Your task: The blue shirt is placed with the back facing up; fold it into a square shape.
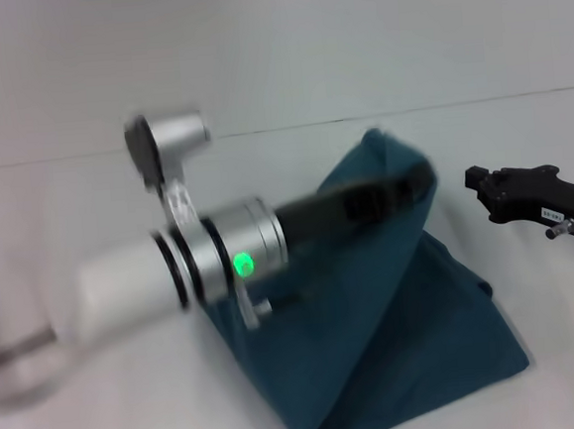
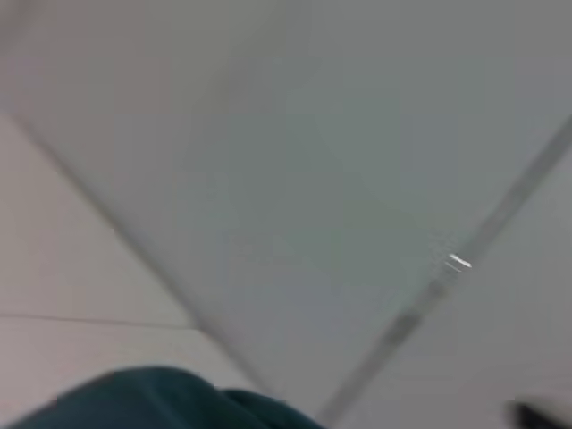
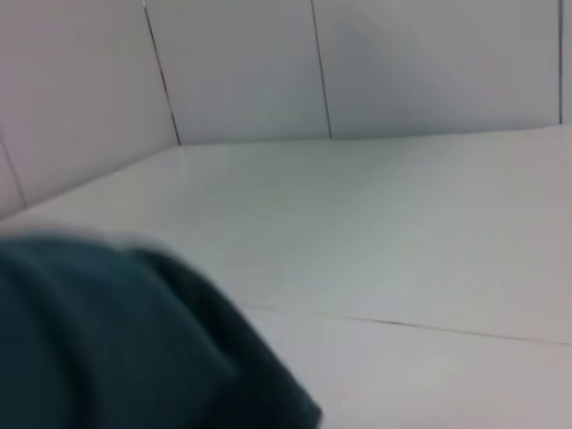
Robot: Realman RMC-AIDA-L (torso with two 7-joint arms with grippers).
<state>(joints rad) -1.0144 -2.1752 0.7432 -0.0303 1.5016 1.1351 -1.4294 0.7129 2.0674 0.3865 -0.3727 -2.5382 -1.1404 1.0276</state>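
The blue shirt (image 1: 426, 343) is a dark teal heap on the white table, right of centre in the head view. Part of it is pulled up into a tall peak. My left arm reaches across from the left, and its blurred black left gripper (image 1: 419, 179) is at the top of that raised fabric, shut on it. My right gripper (image 1: 474, 188) hangs just to the right of the peak, apart from the cloth. A fold of the shirt (image 2: 161, 398) shows in the left wrist view, and more of the shirt (image 3: 107, 331) in the right wrist view.
The white table (image 1: 520, 137) runs to a pale wall (image 1: 253, 38) at the back. The left arm's silver wrist joint with a green light (image 1: 241, 266) lies over the shirt's left side.
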